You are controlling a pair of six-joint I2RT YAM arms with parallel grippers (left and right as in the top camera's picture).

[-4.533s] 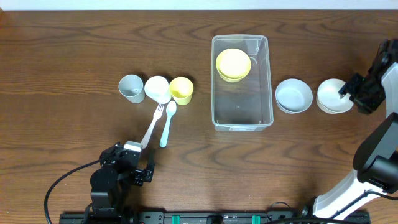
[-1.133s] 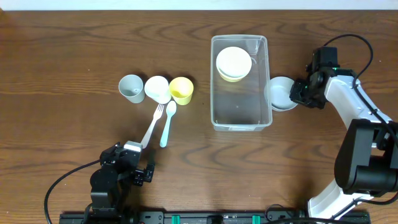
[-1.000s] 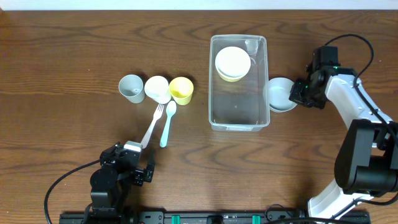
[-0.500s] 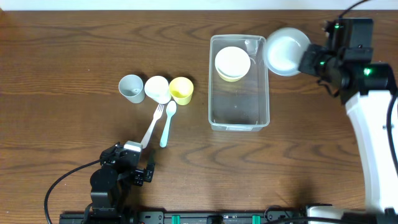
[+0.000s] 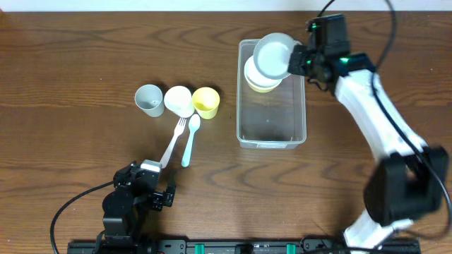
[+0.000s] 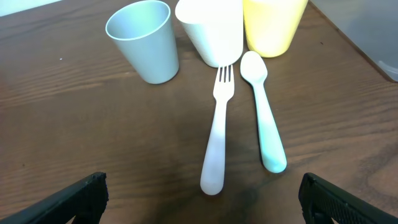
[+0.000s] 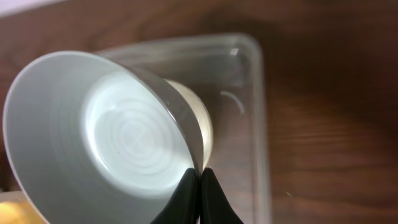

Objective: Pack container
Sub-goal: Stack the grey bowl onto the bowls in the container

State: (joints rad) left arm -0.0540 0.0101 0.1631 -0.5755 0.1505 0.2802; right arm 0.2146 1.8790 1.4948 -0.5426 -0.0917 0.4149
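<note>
- The container, a clear rectangular bin, stands on the wooden surface at about 2 o'clock from the middle in the overhead view, its long sides running 12 to 6 o'clock.
- Inside it, at the 12 o'clock end, sits a white bowl nested in a yellow bowl; the 6 o'clock half of the bin floor is bare.
- The right hand reaches in from 3 o'clock. Its fingers are pinched together on the rim of a pale grey bowl, gripping it at the bowl's 3 o'clock edge.
- That bowl is tilted over the container's 12 o'clock end and overlaps the nested pair. Whether it touches them cannot be told.
- At 9 o'clock from the container, well apart from it, three cups stand in a row: a grey-blue cup, a white cup and a yellow cup, the last two touching.
- Just at 6 o'clock of the cups lie a white fork and a pale green spoon, side by side.
- The left hand is held still at 7 o'clock above the surface, its fingers spread wide with nothing between them, the fork handle just ahead.
</note>
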